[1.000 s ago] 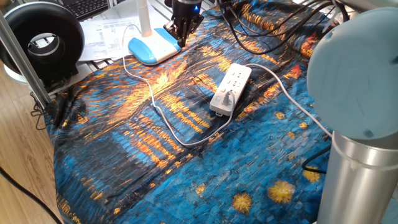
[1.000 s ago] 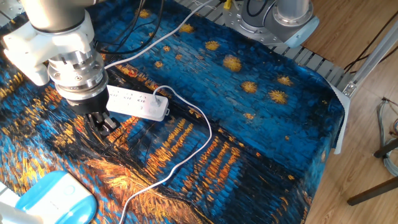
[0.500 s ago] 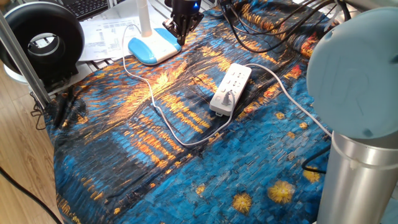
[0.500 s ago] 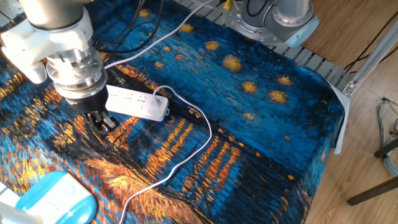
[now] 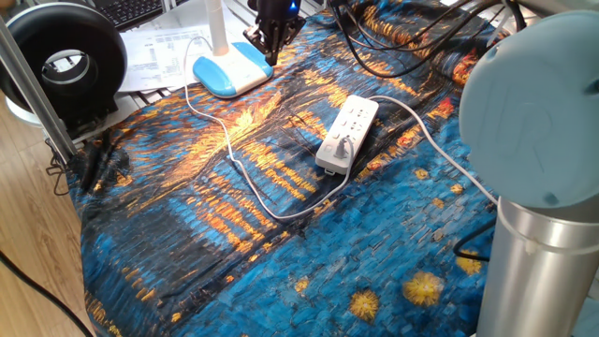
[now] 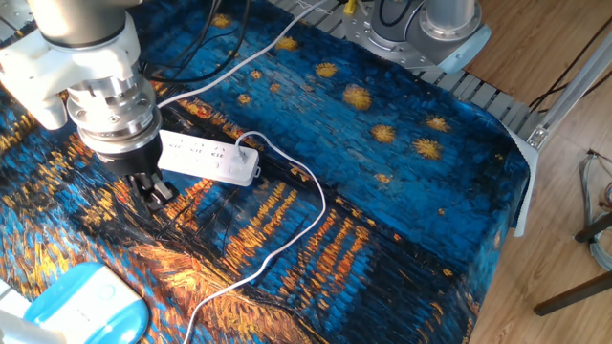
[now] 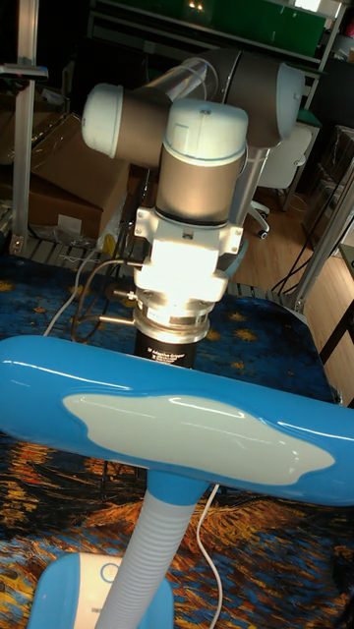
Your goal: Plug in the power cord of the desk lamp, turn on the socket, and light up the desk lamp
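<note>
Lamp base sits at the far edge of the cloth, well apart from the socket, which lies mid-cloth. Power cord runs from the base in a loose loop and ends at the socket's near end; its plug looks seated there, so plugging in reads as done. Gripper hangs just beside the base, between it and the socket, probably lined up for the lamp button; lamp not visibly lit. Fingers look closed together on nothing, though I can't confirm from these angles. The other fixed view shows the fingertips clear of the socket; the first shows that too. Only the tall fixed view shows the lamp head, which blocks the fingers there.
</note>
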You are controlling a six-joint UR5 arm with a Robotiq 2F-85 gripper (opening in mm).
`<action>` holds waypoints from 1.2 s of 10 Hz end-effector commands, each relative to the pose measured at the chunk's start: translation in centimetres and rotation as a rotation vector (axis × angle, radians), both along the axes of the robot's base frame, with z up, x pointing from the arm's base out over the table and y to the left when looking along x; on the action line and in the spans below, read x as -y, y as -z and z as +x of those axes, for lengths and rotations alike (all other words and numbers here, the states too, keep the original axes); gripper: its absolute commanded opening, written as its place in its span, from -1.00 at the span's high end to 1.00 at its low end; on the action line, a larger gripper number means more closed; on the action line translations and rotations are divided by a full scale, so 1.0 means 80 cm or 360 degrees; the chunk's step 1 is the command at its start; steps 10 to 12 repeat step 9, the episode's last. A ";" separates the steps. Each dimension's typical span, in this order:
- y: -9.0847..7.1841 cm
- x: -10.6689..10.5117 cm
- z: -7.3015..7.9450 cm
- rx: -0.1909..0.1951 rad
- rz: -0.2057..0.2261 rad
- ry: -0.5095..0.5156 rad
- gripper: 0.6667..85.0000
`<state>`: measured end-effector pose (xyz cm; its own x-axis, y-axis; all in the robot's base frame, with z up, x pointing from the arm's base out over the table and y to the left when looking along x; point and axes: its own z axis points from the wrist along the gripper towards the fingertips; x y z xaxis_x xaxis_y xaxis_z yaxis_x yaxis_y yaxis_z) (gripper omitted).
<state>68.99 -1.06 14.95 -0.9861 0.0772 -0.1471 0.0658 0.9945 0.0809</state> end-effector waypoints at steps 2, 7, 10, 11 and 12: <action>-0.004 -0.001 0.004 0.0007 0.0027 0.0008 0.98; -0.005 0.001 0.006 0.0007 0.0016 0.0018 0.98; -0.004 0.003 0.007 0.0007 0.0006 0.0018 0.98; -0.004 0.003 0.007 0.0007 0.0006 0.0018 0.98; -0.004 0.003 0.007 0.0007 0.0006 0.0018 0.98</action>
